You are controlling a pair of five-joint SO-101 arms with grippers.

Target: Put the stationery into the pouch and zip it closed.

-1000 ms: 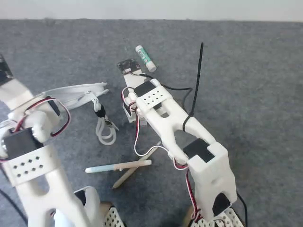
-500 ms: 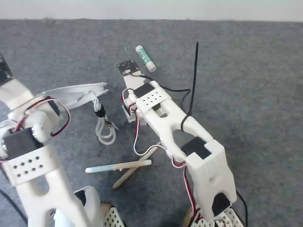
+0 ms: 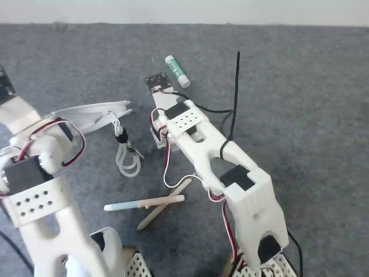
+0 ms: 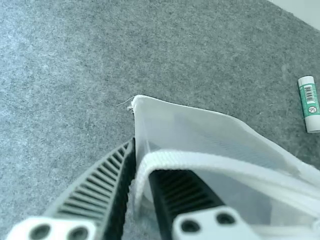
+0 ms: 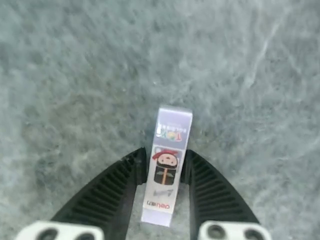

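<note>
Judging by its look, the eraser [image 5: 169, 150] is a small, light, stiff block in a glossy paper sleeve, so it should carry easily but could slip inside that sleeve or pivot if pinched near one end. The right gripper [image 5: 166, 156] is closing its jaws on the eraser's two long sides, around the half nearer the wrist, with the far end sticking out past the tips; that hold looks fair, though I cannot tell whether the block rests on the carpet [image 5: 75, 60] or hangs above it. From above, this arm sits just to the right of the pouch [image 3: 95, 112]. The pouch is thin, translucent and floppy: it will likely sag and fold shut unless its mouth is held up, and the best place to take it is the thicker woven rim beside the zip. The left gripper [image 4: 142, 161] does that, jaws clamped on the rim with one finger inside the mouth and one outside. A corded zip pull [image 3: 128, 156] trails from the pouch toward the arm bases. A glue stick [image 3: 177, 71], round and liable to roll, lies beyond the pouch to its right; across the barrel is the sensible hold. A pen [image 3: 124, 205] and a wooden pencil [image 3: 151, 218], crossed, lie nearer the bases than the pouch, slim and low, best pinched mid-shaft.
</note>
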